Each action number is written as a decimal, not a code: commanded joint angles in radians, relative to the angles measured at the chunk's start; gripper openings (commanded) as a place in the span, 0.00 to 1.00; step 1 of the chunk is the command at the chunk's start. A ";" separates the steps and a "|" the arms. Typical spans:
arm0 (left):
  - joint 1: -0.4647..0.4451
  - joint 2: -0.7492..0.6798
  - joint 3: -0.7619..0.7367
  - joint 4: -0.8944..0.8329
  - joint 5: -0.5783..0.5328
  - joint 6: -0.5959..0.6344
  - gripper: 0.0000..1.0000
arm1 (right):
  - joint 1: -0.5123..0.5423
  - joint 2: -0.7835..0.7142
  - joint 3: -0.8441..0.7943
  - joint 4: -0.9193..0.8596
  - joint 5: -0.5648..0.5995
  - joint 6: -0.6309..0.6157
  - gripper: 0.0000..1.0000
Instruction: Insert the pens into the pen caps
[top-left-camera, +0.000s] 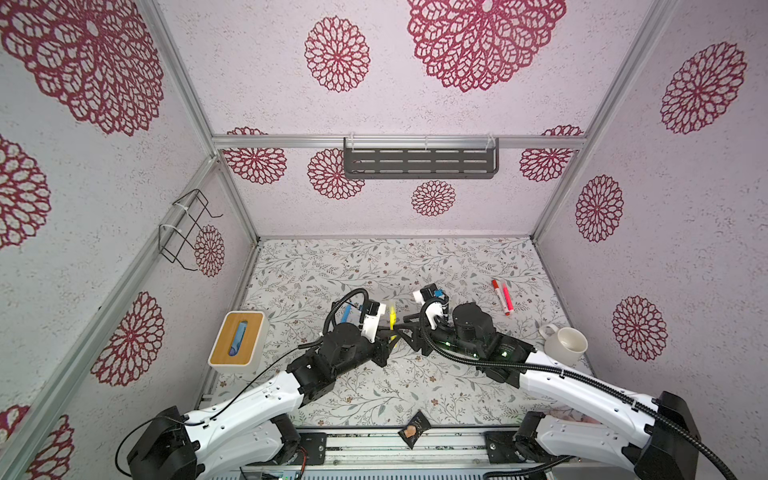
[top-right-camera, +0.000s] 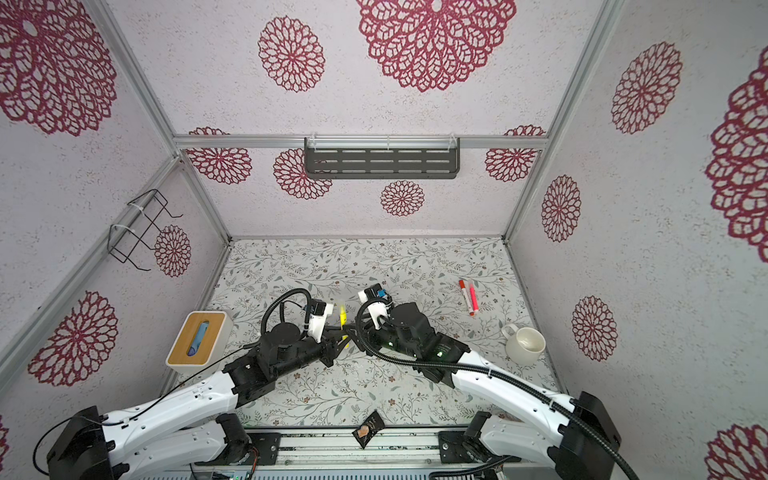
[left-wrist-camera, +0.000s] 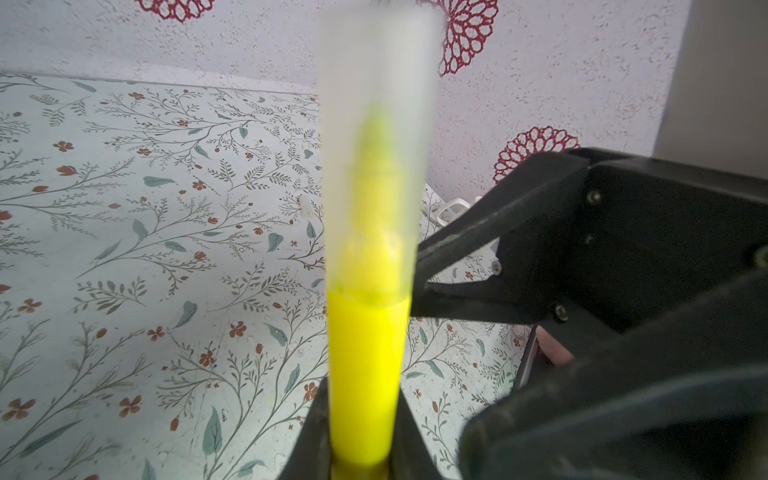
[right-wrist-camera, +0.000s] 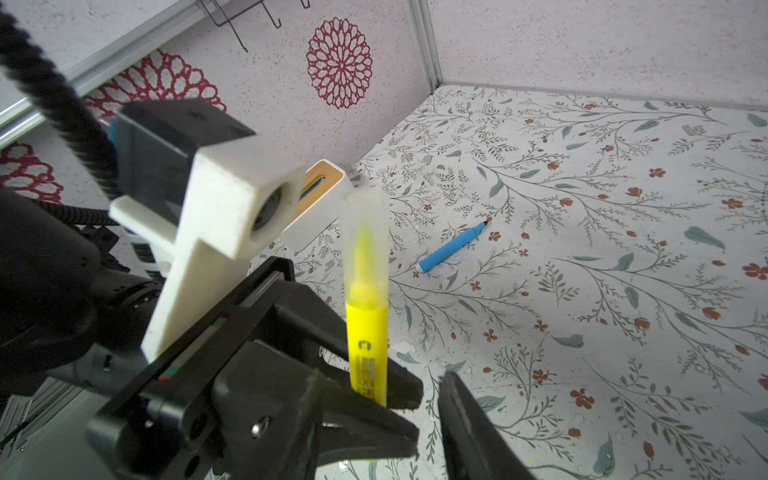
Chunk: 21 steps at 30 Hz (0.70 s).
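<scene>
one yellow pen (right-wrist-camera: 368, 345), clear cap (right-wrist-camera: 365, 232) on top | my left gripper (right-wrist-camera: 386, 399) clamps it | right gripper (top-left-camera: 404, 328) released, just beside

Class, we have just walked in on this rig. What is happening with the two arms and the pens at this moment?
The left gripper is shut on an upright yellow marker pen, gripping it low on the barrel. A frosted translucent cap sits over the pen's tip. The right gripper is open just beside the pen and holds nothing. A bright blue pen lies uncapped on the flower-patterned table. In a top view, an orange-red pen and a pink pen lie side by side further right.
</scene>
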 joint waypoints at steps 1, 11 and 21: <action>-0.013 0.007 0.033 0.039 -0.004 0.017 0.00 | -0.007 0.011 0.047 0.048 -0.027 -0.003 0.46; -0.026 0.025 0.046 0.057 0.006 0.027 0.00 | -0.015 0.040 0.066 0.056 -0.051 -0.004 0.36; -0.031 0.031 0.044 0.081 0.021 0.034 0.00 | -0.021 0.055 0.062 0.062 -0.064 0.004 0.25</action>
